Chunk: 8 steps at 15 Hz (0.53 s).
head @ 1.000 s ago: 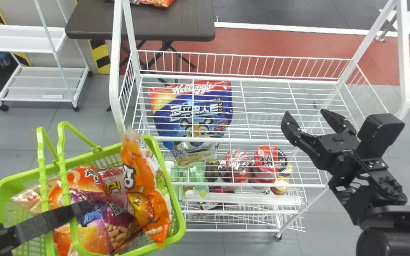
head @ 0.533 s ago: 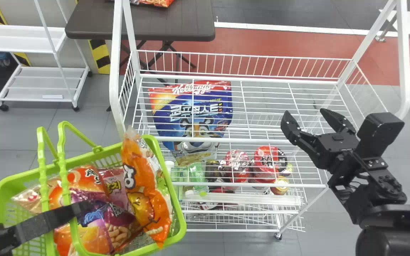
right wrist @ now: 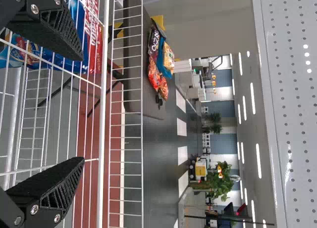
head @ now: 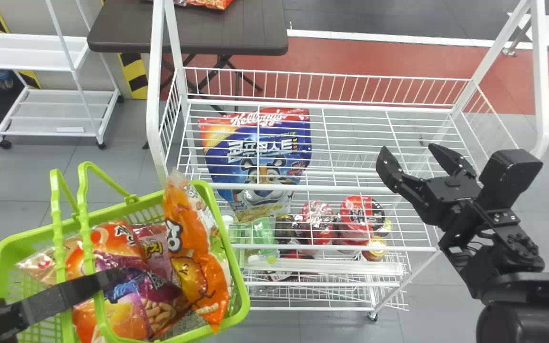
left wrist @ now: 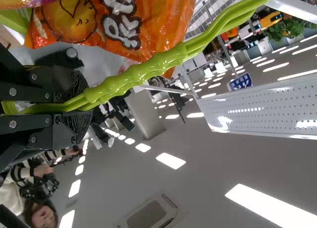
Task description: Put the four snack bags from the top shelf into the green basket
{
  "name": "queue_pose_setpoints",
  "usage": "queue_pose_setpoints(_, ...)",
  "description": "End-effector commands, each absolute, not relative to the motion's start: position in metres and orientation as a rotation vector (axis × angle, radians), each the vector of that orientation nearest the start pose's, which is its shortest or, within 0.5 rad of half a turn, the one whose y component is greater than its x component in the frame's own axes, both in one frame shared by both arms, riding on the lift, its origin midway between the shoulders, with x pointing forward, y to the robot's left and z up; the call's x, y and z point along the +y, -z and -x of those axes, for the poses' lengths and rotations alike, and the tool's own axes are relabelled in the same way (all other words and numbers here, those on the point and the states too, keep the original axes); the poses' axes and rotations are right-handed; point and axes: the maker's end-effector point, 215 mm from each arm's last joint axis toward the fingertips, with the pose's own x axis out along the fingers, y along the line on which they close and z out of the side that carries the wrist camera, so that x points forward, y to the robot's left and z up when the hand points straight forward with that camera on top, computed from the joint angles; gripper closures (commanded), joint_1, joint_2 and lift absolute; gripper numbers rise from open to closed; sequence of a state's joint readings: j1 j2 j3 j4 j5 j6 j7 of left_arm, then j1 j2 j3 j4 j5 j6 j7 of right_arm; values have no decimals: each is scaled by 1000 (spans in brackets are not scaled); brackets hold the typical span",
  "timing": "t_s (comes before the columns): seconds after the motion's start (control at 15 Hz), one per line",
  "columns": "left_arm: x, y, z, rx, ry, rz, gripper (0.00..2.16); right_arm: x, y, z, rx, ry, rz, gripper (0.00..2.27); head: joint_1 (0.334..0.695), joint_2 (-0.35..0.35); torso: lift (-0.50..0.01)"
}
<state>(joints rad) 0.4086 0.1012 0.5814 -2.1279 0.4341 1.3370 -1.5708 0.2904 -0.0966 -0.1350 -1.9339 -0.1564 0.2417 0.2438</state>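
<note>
Your right pincer [head: 407,149] hung spread, well right of the orange bag [head: 199,271], which lay front to back in the basket [head: 238,274] by its right rim. Your left pincer [left wrist: 81,105], nearer, pinched the handles [left wrist: 143,73], so any tucking likely fell to the right.

Relative to the earlier head views, the right gripper [head: 407,146], above the right part of the top shelf [head: 322,188], has stayed practically in place, as has the right forearm [head: 517,286]. At near left, the green basket [head: 239,276] has also stayed practically in place, with the orange snack bag [head: 189,274] along its right side.
</note>
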Motion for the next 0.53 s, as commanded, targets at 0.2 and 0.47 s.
queue_pose_setpoints(0.2,211,312,-264,533,1114,1030,2148,-265,361,-505,149,-155,-51,97,695,-79,0)
queue_pose_setpoints(0.47,211,311,-265,532,1115,1029,2148,-265,360,-506,148,-153,-50,97,695,-80,0)
